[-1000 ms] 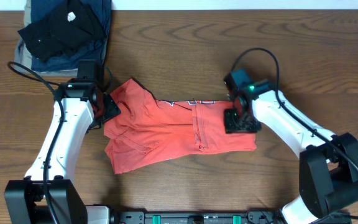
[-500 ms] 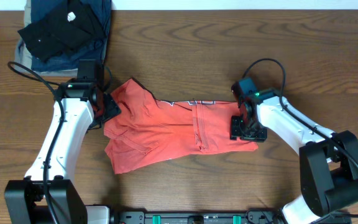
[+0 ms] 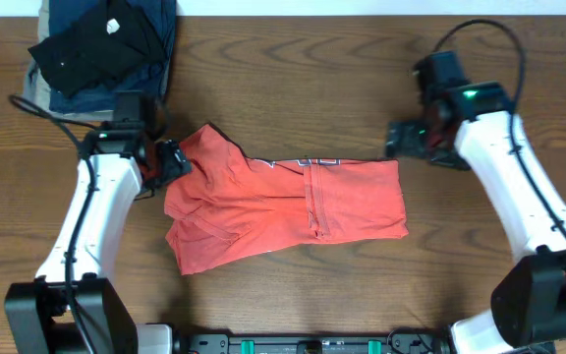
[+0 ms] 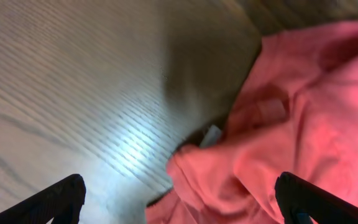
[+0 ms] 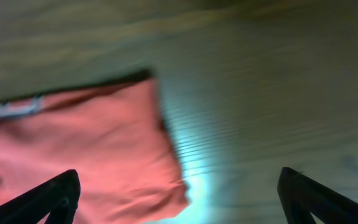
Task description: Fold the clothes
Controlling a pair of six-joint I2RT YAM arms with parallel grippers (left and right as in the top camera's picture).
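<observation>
A: Open desk (image 3: 293,69) along the far edge, from the middle to the right corner?
B: Yes, bare wood there. Bare again along the near edge, in front of the T-shirt (image 3: 283,211).
A: Blocked anywhere?
B: Far left corner, filled by the stack of folded garments (image 3: 101,49). Below it, left end effector (image 3: 170,160) spread wide at the shirt's left edge, narrowing that gap. Right end effector (image 3: 401,138) also spread wide, just off the shirt's far right corner, clear of cloth.

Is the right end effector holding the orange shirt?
No, the right end effector stands open over the table, apart from the shirt.
</observation>
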